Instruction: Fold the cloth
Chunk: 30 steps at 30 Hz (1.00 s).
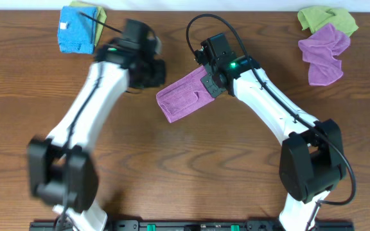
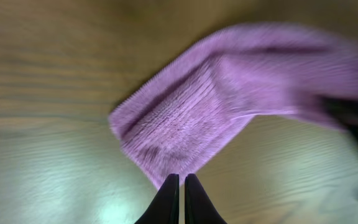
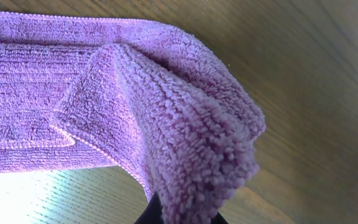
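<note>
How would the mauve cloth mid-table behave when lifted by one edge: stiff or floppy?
Probably floppy: where the right gripper pinches the cloth, it bunches into soft drooping folds. Likely light, being thin. Its fuzzy pile should drag rather than slide on the wooden table.

Your left wrist view blurs the cloth (image 2: 229, 99); at the right wrist view's bottom centre, its fold hides most of the right claw (image 3: 182, 216).

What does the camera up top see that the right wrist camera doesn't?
Only the top camera: the left arm, the right arm, a blue cloth, a green cloth and a lilac cloth. Only the right wrist camera: close up, the fuzzy loops and stitched edge of the purple cloth. Both: the purple cloth, pinched by the right gripper, and the wooden table.
</note>
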Available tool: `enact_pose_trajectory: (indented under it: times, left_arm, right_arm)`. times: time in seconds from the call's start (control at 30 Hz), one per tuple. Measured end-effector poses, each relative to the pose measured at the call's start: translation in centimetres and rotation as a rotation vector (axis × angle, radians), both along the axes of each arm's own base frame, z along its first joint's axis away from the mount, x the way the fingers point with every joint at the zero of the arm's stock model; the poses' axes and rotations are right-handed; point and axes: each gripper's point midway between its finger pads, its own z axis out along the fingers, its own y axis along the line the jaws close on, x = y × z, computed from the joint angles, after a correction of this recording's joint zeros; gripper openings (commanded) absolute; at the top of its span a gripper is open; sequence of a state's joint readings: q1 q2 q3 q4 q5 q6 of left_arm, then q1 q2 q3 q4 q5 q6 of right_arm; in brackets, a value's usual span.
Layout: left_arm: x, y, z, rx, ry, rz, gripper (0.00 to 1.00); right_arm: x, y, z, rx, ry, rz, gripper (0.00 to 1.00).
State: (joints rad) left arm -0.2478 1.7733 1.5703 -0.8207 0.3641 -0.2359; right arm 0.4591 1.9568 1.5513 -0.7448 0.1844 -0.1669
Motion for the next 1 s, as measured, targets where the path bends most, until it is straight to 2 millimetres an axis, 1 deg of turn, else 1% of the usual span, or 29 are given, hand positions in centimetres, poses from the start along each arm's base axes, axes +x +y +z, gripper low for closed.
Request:
enact_pose_trajectory:
  times: [0.1, 0.13, 0.23, 0.27, 0.3, 0.33, 0.37, 0.5, 0.6, 0.7, 0.83, 0.93, 1.0]
  left_arm:
    - [-1.3, 2.3, 3.6, -0.010, -0.043, 0.048, 0.06]
    - [-2.1, 3.6, 4.9, -0.011, -0.053, 0.074, 0.06]
    - [-3.6, 5.7, 7.3, -0.015, -0.081, 0.120, 0.06]
    - [-4.1, 6.2, 8.1, -0.017, -0.098, 0.132, 0.09]
    - [-4.8, 7.1, 9.5, -0.020, -0.129, 0.153, 0.13]
    - [-5.4, 7.7, 10.5, -0.021, -0.153, 0.165, 0.18]
    - [-6.3, 8.3, 11.8, -0.021, -0.189, 0.176, 0.23]
    - [-9.7, 9.3, 15.1, -0.027, -0.268, 0.194, 0.24]
    - [-11.9, 9.4, 16.0, -0.023, -0.284, 0.186, 0.24]
    - [-12.9, 9.5, 16.0, -0.013, -0.271, 0.180, 0.24]
    - [-13.5, 9.5, 15.4, -0.001, -0.242, 0.167, 0.24]
    - [-13.5, 9.5, 15.3, 0.002, -0.238, 0.164, 0.29]
    - [-13.5, 9.5, 15.3, 0.002, -0.238, 0.164, 0.29]
  right_arm:
    - [0.0, 0.0, 0.0, 0.000, 0.000, 0.001, 0.01]
    - [0.0, 0.1, 0.0, 0.000, -0.002, 0.004, 0.01]
    - [-0.1, 0.5, -0.1, -0.004, 0.000, 0.020, 0.01]
    - [-0.2, 0.8, -0.4, -0.005, 0.005, 0.029, 0.01]
    - [-0.4, 1.1, -0.7, -0.010, 0.011, 0.037, 0.01]
    - [-0.5, 1.5, -1.2, -0.015, 0.020, 0.048, 0.01]
    - [-0.7, 1.9, -1.8, -0.020, 0.029, 0.059, 0.02]
    - [-1.3, 3.7, -4.0, -0.035, 0.057, 0.102, 0.01]
    - [-1.8, 5.1, -4.9, -0.038, 0.062, 0.133, 0.01]
    - [-2.1, 6.4, -4.9, -0.031, 0.048, 0.159, 0.01]
    - [-2.6, 7.6, -4.8, -0.029, 0.040, 0.190, 0.01]
    - [-3.0, 8.4, -4.8, -0.025, 0.040, 0.208, 0.01]
    - [-3.3, 8.9, -4.8, -0.022, 0.039, 0.220, 0.01]
